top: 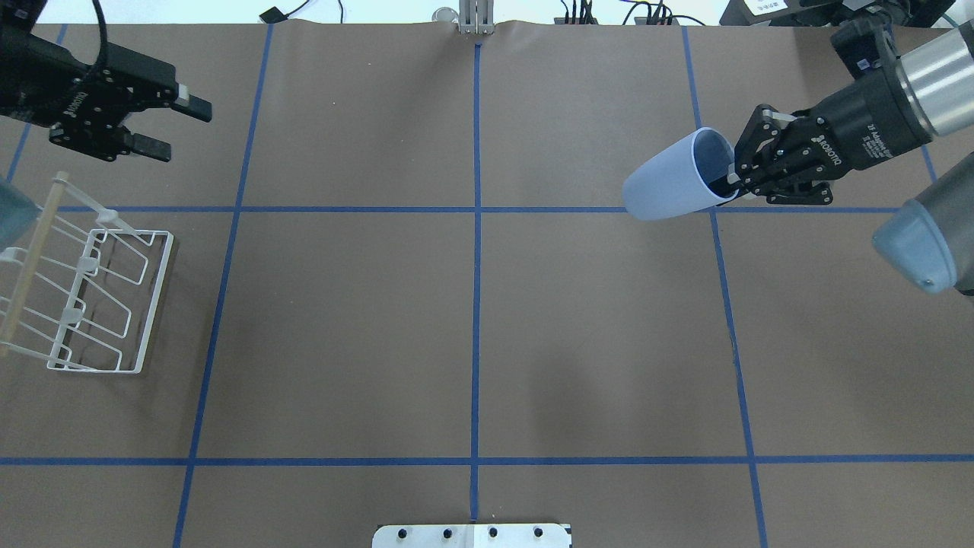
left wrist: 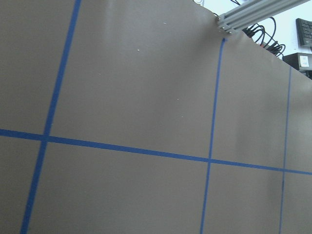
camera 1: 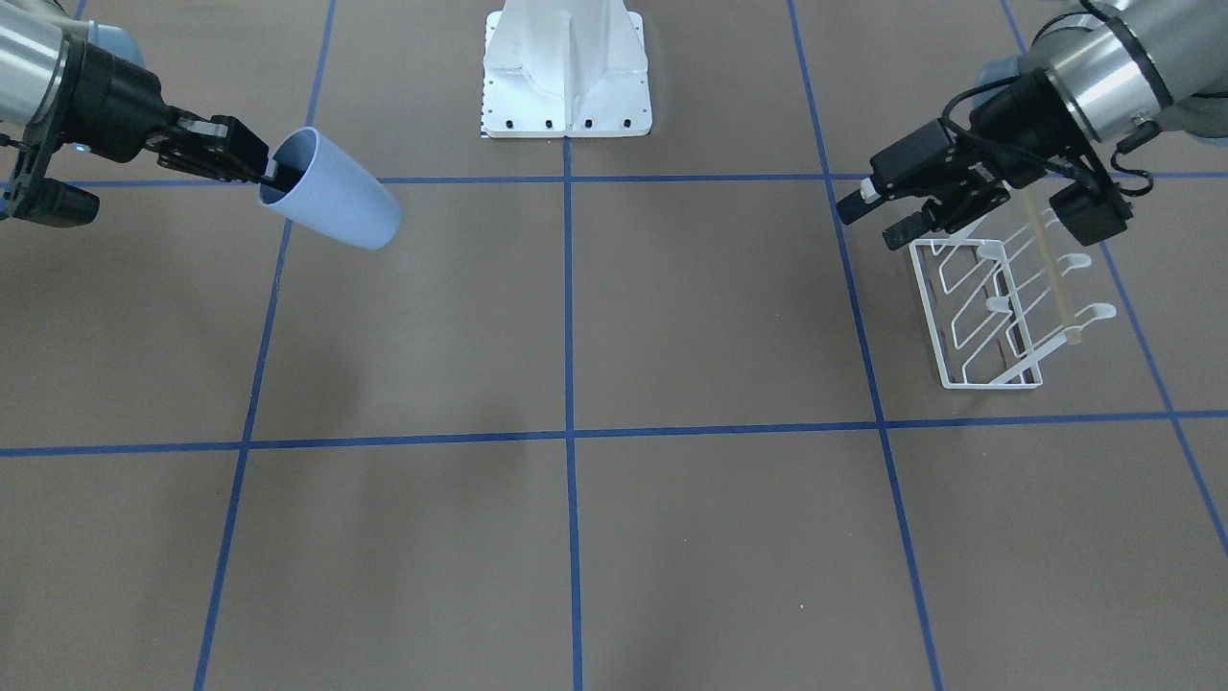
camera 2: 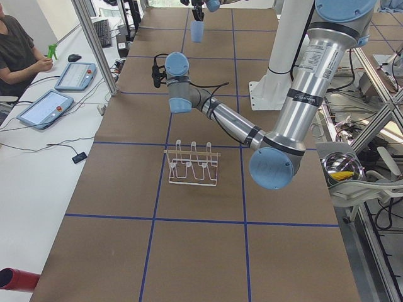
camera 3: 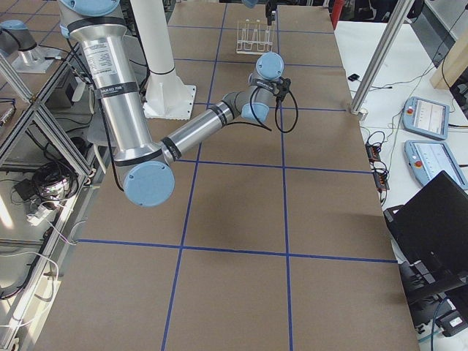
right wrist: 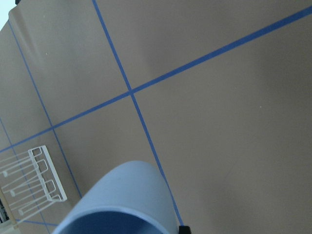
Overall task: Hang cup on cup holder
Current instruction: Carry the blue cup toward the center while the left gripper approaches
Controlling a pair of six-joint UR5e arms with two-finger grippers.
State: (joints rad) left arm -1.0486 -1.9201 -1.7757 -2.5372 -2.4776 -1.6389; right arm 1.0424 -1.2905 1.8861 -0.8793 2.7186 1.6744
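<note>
Overhead exterior shows us a task partly done. The right gripper (top: pixel 730 183) is clamped on the rim of the cup (top: pixel 673 179), one finger inside the mouth and one outside. The cup hangs clear of the table (top: pixel 593 342), tilted, its closed end pointing down toward the middle. The cup holder (top: pixel 156 304) stands well apart at the opposite end, every prong bare and its tan wooden rod (top: pixel 31 266) running along its outer side. The left gripper (top: pixel 186 131) hovers just beyond it, fingers spread and empty. We judge the pick-up done. What is left is the carry across, turning the mouth over a prong, and the release.

Exterior front-facing gives us the materials. The cup is matte pale blue plastic, tapered, with no handle. The holder is thin white wire, with a rectangular base frame and slanted prongs ending in flat rounded tips. Brown paper covers the table, gridded with blue tape (camera 1: pixel 569 317).

Exterior left shows us the holder upright on the paper and the cup small at the far end, held aloft.

Exterior right shows us the holder far off; we cannot make out the cup.

Left wrist-mounted shows us mostly paper and tape.

Right wrist-mounted shows us the cup's smooth rim close below, with the holder small in the corner.
</note>
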